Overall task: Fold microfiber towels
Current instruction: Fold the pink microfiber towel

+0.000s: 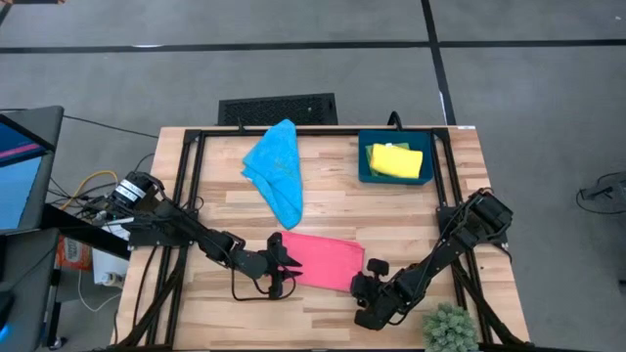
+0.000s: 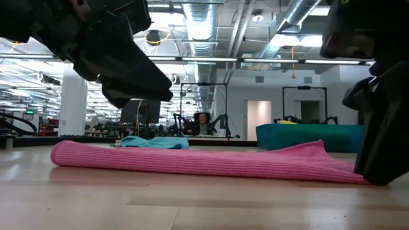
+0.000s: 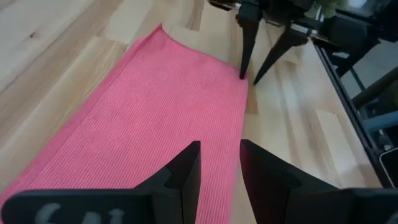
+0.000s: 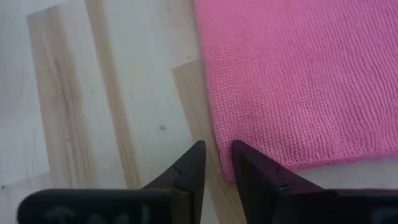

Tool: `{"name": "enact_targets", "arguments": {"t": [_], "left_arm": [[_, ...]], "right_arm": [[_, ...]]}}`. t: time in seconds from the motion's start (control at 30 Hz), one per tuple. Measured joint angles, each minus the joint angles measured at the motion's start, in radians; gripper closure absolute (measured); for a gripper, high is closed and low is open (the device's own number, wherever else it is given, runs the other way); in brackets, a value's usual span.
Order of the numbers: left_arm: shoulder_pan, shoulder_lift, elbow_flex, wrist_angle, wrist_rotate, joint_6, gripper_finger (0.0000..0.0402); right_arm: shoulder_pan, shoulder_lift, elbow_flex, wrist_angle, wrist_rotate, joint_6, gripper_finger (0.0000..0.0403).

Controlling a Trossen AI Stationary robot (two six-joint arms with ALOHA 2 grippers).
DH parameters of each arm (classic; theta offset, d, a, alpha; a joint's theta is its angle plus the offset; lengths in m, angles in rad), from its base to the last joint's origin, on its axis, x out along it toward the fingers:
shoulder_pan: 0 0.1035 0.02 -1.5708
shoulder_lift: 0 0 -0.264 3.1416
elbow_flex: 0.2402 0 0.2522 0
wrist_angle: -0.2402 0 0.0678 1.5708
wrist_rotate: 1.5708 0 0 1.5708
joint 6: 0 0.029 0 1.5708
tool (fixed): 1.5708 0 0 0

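A pink towel (image 1: 323, 260), folded to a flat strip, lies on the wood near the table's front edge; the low view shows it (image 2: 192, 160) flat on the table. My left gripper (image 1: 290, 269) hovers just above its left end (image 3: 186, 124), its fingers a narrow gap apart (image 3: 221, 149), touching nothing. My right gripper (image 1: 368, 278) is down at the towel's near right corner, also narrowly open (image 4: 217, 152). A crumpled blue towel (image 1: 277, 168) lies at the far middle. A folded yellow towel (image 1: 396, 159) rests in a dark blue tray (image 1: 364, 168). My right gripper comes down slanting from the table's near right. One fingertip (image 4: 249, 165) stands on the very corner of the pink towel (image 4: 231, 173); the other (image 4: 189, 165) is over bare wood beside it. Nothing is pinched between them. The towel lies flat on the table.
A green tufted thing (image 1: 450, 328) sits at the near right edge, close in front of my right arm. Bare wood lies between the pink towel and the blue towel (image 2: 153, 142). The tray (image 2: 307, 135) stands at the far right.
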Motion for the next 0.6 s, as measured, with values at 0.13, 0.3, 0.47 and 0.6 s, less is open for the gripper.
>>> {"name": "enact_targets", "arguments": {"t": [0.13, 0.3, 0.47, 0.6], "left_arm": [[-0.001, 0.014, 0.004, -0.018, 0.001, -0.013, 0.0299], [-0.007, 0.014, 0.003, -0.020, 0.004, -0.024, 0.0299], [-0.008, 0.013, 0.003, -0.028, 0.006, -0.024, 0.0299], [-0.009, 0.013, 0.003, -0.031, -0.001, -0.024, 0.0299]], "right_arm": [[-0.008, -0.018, -0.002, -0.014, -0.027, 0.036, 0.0335], [-0.021, -0.051, 0.035, -0.065, -0.046, -0.007, 0.0392], [-0.060, -0.065, 0.107, -0.143, -0.038, -0.094, 0.0381], [-0.098, -0.065, 0.162, -0.158, -0.035, -0.213, 0.0385]]}}
